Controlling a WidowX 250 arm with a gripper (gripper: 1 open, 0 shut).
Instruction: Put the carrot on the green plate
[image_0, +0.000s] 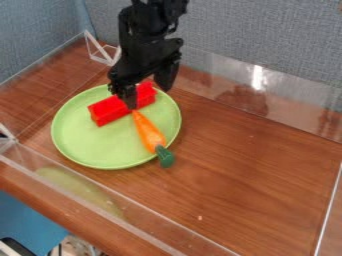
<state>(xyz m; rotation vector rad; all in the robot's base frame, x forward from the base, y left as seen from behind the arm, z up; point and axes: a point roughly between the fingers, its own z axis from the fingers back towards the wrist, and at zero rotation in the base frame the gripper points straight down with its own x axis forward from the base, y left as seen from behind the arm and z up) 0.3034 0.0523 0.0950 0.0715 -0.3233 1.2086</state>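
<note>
The orange carrot (147, 130) lies slanted on the right part of the green plate (83, 135), its dark green stub (164, 155) hanging over the plate's rim onto the wooden table. My black gripper (138, 90) hovers above the plate's far edge, open, its fingers either side of the red block's right end with nothing held. It stands apart from the carrot, up and to the left of it.
A red rectangular block (118, 105) rests on the plate's far side. Clear acrylic walls (287, 85) enclose the wooden table (254, 170). A white wire stand (100, 48) is at the back left.
</note>
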